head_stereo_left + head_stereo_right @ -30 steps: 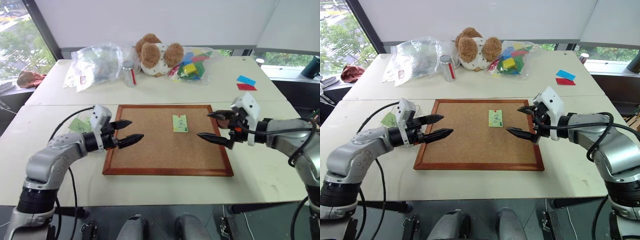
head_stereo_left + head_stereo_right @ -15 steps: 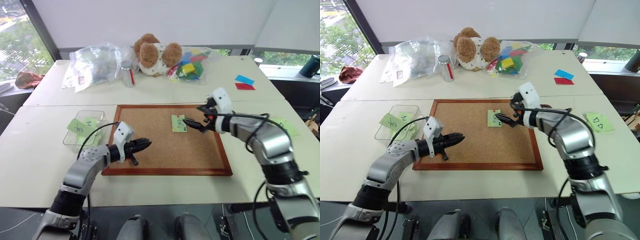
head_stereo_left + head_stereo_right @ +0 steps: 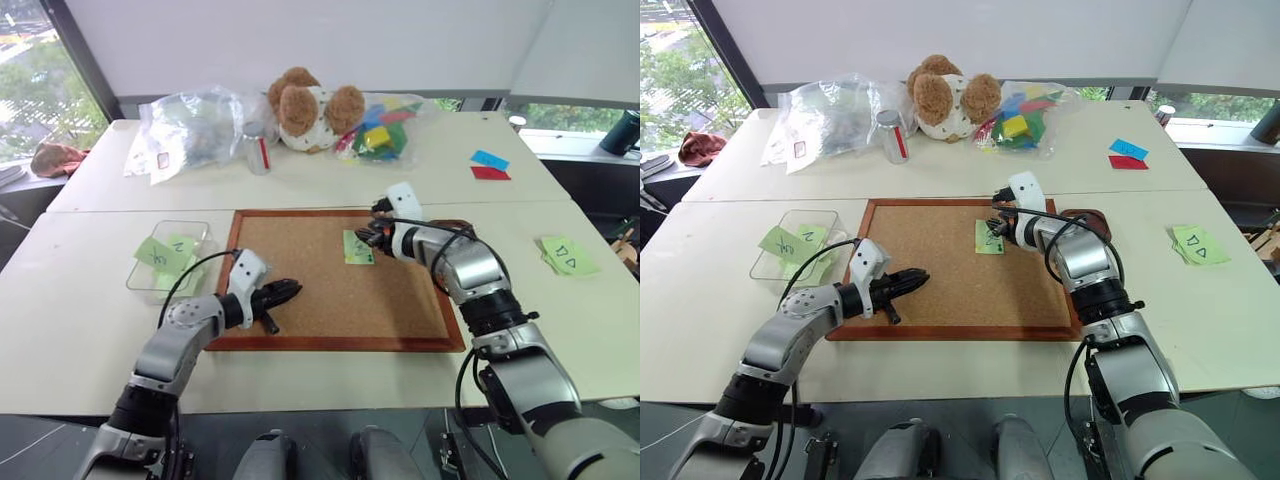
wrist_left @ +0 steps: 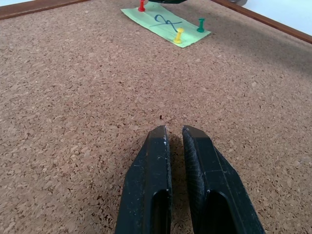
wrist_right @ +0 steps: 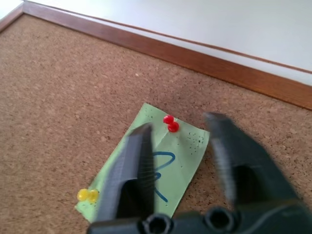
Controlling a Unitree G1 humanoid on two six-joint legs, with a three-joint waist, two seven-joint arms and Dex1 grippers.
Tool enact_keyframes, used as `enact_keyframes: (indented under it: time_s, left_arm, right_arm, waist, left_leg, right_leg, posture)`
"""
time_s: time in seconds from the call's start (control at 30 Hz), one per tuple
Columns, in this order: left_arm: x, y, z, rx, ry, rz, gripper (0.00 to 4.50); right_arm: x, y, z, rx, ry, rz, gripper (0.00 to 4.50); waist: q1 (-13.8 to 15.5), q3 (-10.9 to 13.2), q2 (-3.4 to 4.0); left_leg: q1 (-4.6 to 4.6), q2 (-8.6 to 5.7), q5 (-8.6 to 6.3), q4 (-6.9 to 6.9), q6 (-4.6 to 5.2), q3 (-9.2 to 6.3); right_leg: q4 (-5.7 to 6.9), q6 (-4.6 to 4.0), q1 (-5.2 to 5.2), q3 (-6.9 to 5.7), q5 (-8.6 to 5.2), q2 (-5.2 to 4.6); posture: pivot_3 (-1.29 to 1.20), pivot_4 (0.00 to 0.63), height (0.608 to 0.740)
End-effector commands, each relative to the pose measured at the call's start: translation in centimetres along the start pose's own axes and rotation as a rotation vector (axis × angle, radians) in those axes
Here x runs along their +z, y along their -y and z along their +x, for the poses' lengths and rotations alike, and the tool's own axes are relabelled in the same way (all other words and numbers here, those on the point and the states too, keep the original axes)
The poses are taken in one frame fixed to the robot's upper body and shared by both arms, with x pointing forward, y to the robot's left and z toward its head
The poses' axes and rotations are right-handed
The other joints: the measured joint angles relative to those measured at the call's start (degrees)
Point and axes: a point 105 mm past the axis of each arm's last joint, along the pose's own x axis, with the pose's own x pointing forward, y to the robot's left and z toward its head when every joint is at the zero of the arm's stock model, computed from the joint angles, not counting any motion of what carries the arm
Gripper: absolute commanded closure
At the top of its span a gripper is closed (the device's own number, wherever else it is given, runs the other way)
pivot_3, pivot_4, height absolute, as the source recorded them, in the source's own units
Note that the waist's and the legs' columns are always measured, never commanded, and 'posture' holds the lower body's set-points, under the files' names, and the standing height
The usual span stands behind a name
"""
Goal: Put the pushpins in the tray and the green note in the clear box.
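The green note (image 3: 358, 247) lies pinned on the corkboard (image 3: 330, 305). A red pushpin (image 5: 170, 123) stands at its far end. A green pushpin (image 4: 201, 24) and a yellow one (image 4: 179, 35) stand at its near end. My right gripper (image 5: 178, 124) hovers over the far end, open, its fingers on either side of the red pin and apart from it. My left gripper (image 3: 285, 293) is shut and empty, low over the board's near left part. The tray (image 3: 1088, 214) peeks out behind my right arm at the board's right edge. The clear box (image 3: 170, 255) sits left of the board.
Other pale green notes lie inside the clear box. A few more green notes lie at the right. A teddy bear (image 3: 305, 108), a can (image 3: 260, 148), plastic bags (image 3: 190, 130) and blue and red notes (image 3: 490, 165) sit on the far table.
My right gripper has swung left and forward to the note's far end, its fingers narrowing. My left gripper dropped to the board and shut, then held still.
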Motion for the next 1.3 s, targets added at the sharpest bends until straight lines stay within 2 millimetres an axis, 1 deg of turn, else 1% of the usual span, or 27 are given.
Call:
enact_keyframes:
  time_s: [0.03, 0.23, 0.43, 0.53, 0.6, 0.73, 0.83, 0.93, 1.1, 1.23, 1.3]
  left_arm:
    - [-0.2, -0.2, -0.5, 0.023, -0.009, 0.000, 4.03]
    - [-0.2, -0.4, -0.6, 0.033, -0.009, -0.002, 4.03]
    - [-0.3, -0.5, -0.9, 0.041, -0.018, 0.002, 4.03]
    - [-0.4, -0.5, -1.0, 0.043, -0.020, 0.001, 4.03]
    - [-0.4, -0.5, -1.0, 0.045, -0.020, 0.001, 4.03]
    - [-0.5, -0.6, -1.2, 0.050, -0.027, -0.003, 4.03]
    - [-0.9, -0.5, -1.3, 0.050, -0.044, -0.006, 4.03]
    - [-1.7, -0.3, -1.1, 0.044, -0.071, -0.018, 4.03]
    - [-2.2, -0.1, -1.0, 0.038, -0.087, -0.039, 4.03]
    - [-2.5, 0.1, -0.9, 0.031, -0.098, -0.045, 4.03]
    - [-2.6, 0.1, -0.9, 0.030, -0.098, -0.048, 4.03]
  right_arm:
    - [2.2, 0.0, 0.2, 0.002, 0.064, -0.043, 2.63]
    - [2.0, -0.1, 1.0, 0.014, 0.064, -0.039, 2.63]
    - [1.7, -0.4, 1.5, 0.027, 0.064, -0.041, 2.63]
    - [1.7, -0.4, 1.6, 0.032, 0.066, -0.040, 3.52]
    - [1.7, -0.4, 1.7, 0.034, 0.068, -0.042, 4.45]
    - [2.0, -0.4, 1.6, 0.038, 0.077, -0.043, 4.45]
    - [2.7, -0.3, 1.1, 0.042, 0.105, -0.034, 4.45]
    - [4.4, 0.0, -0.3, 0.038, 0.154, -0.019, 4.45]
    - [6.1, 0.4, -2.0, 0.013, 0.197, -0.009, 4.45]
    - [6.9, 1.4, -3.4, -0.037, 0.219, -0.001, 4.45]
    - [6.7, 2.8, -4.2, -0.097, 0.217, 0.009, 4.45]
  waist:
    - [-0.05, 0.00, 0.00]
    - [-0.14, 0.00, 0.00]
    - [-0.25, 0.00, 0.00]
    - [-0.28, 0.00, 0.00]
    - [-0.26, 0.00, 0.00]
    - [-0.27, 0.00, 0.00]
    - [-0.25, 0.00, 0.00]
    - [-0.22, 0.00, 0.01]
    - [-0.18, -0.07, 0.03]
    - [-0.12, -0.08, 0.04]
    - [-0.03, -0.07, 0.04]
  left_leg:
    - [0.00, 0.00, 0.00, 0.00, 0.00, 0.00]
    - [0.02, 0.00, 0.01, -0.02, -0.01, 0.00]
    - [0.02, 0.00, 0.01, -0.04, -0.01, 0.00]
    - [0.03, 0.01, 0.01, -0.04, -0.02, 0.00]
    - [0.03, 0.01, 0.01, -0.04, -0.02, 0.00]
    - [0.03, 0.01, 0.01, -0.05, -0.03, -0.01]
    - [0.03, 0.01, 0.02, -0.05, -0.03, -0.01]
    - [0.02, 0.01, 0.02, -0.08, -0.03, -0.01]
    - [0.04, 0.01, 0.01, -0.08, -0.03, -0.01]
    - [0.04, 0.01, 0.01, -0.09, -0.02, -0.01]
    - [0.04, 0.01, 0.01, -0.09, -0.02, -0.01]
  right_leg:
    - [0.00, 0.00, 0.00, 0.00, 0.00, 0.00]
    - [0.02, 0.00, 0.00, 0.00, 0.00, 0.01]
    - [0.02, 0.00, -0.01, 0.00, 0.00, 0.01]
    - [0.02, 0.00, -0.01, 0.00, 0.00, 0.01]
    - [0.02, 0.00, -0.01, 0.00, 0.00, 0.01]
    - [0.02, 0.00, -0.01, 0.00, 0.00, 0.01]
    - [0.02, 0.00, -0.01, 0.00, 0.00, 0.01]
    - [0.02, 0.00, -0.04, 0.00, 0.00, 0.00]
    - [0.02, 0.00, -0.03, 0.01, 0.00, 0.00]
    - [0.02, 0.00, -0.02, 0.01, 0.00, 0.00]
    - [0.02, 0.00, -0.02, 0.01, 0.00, -0.01]
  posture:
    - [0.00, 0.150, 0.740]
    - [0.00, 0.150, 0.740]
    - [0.00, 0.150, 0.740]
    - [0.00, 0.150, 0.740]
    - [0.00, 0.150, 0.740]
    - [0.00, 0.150, 0.740]
    - [0.00, 0.150, 0.740]
    - [0.00, 0.150, 0.740]
    - [0.00, 0.150, 0.740]
    - [0.00, 0.150, 0.740]
    - [0.00, 0.150, 0.740]
